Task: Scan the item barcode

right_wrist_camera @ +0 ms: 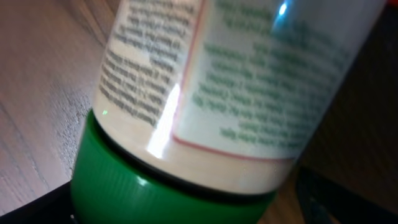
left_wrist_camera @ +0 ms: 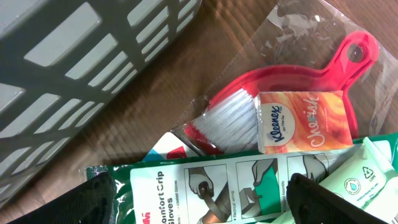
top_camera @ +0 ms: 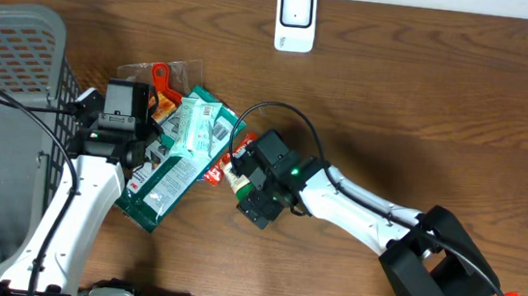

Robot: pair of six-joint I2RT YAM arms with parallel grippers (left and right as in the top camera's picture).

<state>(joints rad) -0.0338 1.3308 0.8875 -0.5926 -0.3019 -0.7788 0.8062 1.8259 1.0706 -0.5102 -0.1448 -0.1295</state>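
Bottle (right_wrist_camera: 211, 81), green cap (right_wrist_camera: 155, 190) (right wrist and overhead)

The left arm (top_camera: 85, 189) and the right arm (top_camera: 365, 211) each have glossy white links between black joint housings. A small green light (top_camera: 293, 172) glows at each wrist. Thin black cables (top_camera: 291, 115) loop off both. The left fingers (left_wrist_camera: 93, 199) are matte black, seemingly rubbery. A small orange tab (top_camera: 512, 295) projects beside the right arm's black base (top_camera: 436, 276).
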